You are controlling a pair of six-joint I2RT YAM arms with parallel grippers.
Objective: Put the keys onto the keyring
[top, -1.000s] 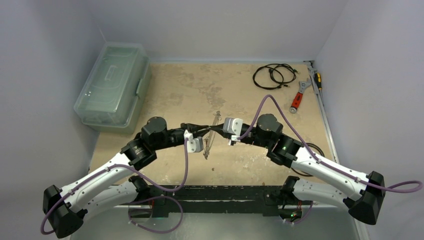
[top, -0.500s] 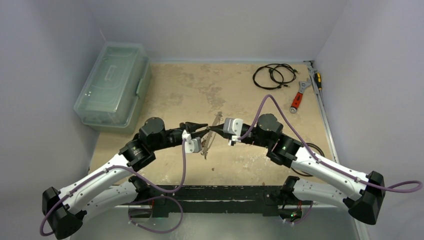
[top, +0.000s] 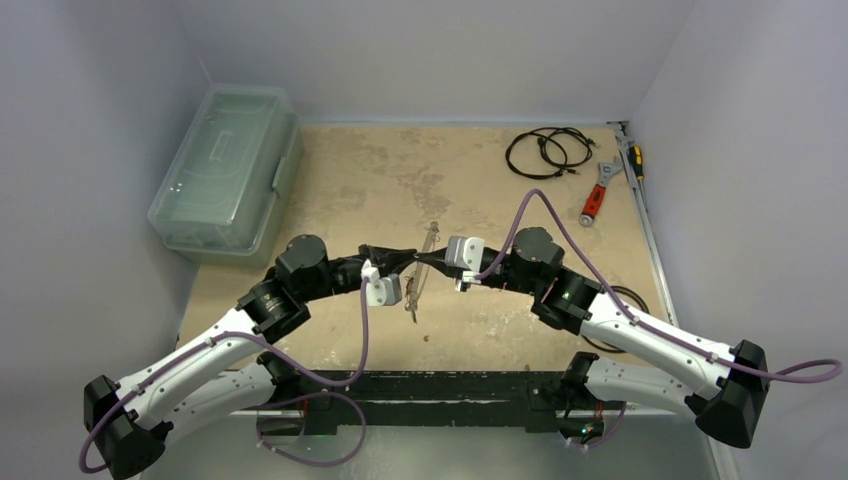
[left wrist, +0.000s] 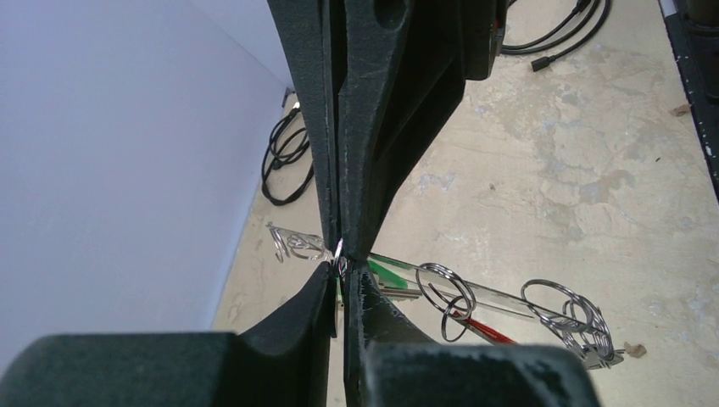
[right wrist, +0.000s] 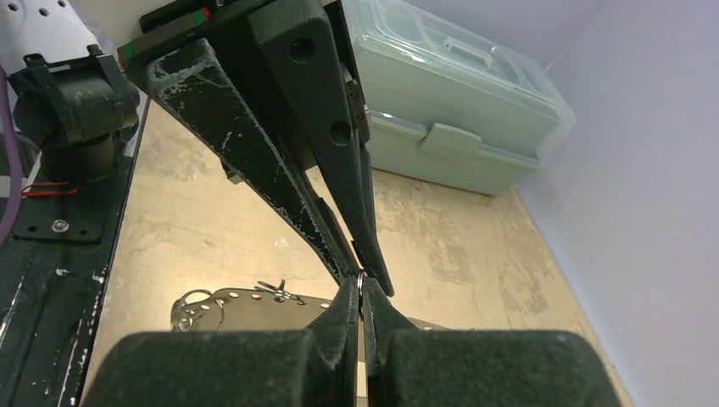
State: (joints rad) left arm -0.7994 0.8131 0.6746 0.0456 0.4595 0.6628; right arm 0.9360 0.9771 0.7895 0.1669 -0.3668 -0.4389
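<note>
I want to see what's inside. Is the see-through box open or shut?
Shut. The lid lies flat on the plastic box, and its front latch is folded down.

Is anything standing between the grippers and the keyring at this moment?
Nothing visible does. The left gripper and the right gripper meet tip to tip, both pinched on a small split ring, apparently on the rim of the keyring. The green key and the red key lie along the keyring beside the pinch, not in it.
</note>
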